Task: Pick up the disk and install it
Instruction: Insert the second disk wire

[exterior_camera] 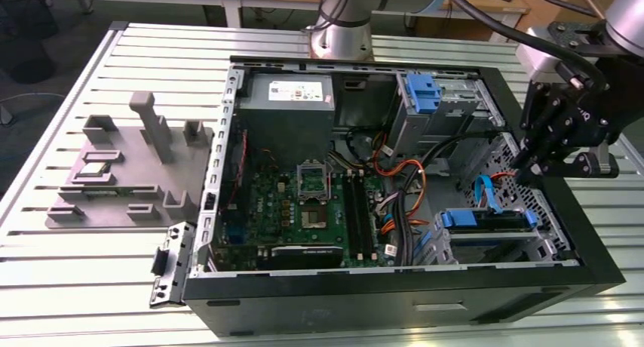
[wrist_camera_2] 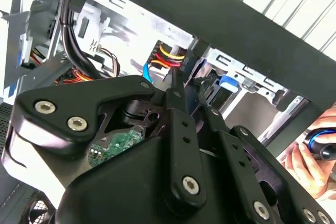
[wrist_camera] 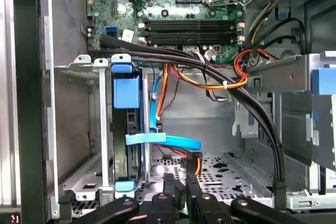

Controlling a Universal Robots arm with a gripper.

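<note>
Gripper (exterior_camera: 530, 168) of black jointed metal hangs above the front edge of the open computer case (exterior_camera: 403, 302); its slim fingertips (wrist_camera: 178, 190) stand nearly together, with nothing between them. Just beside it, the disk (exterior_camera: 485, 219) sits on edge in a grey sheet-metal bay, its blue plastic rails and tab (wrist_camera: 126, 92) showing. A flat blue ribbon cable (wrist_camera: 163, 140) curls nearby. The case rests on a ribbed aluminium table (exterior_camera: 81, 271).
</note>
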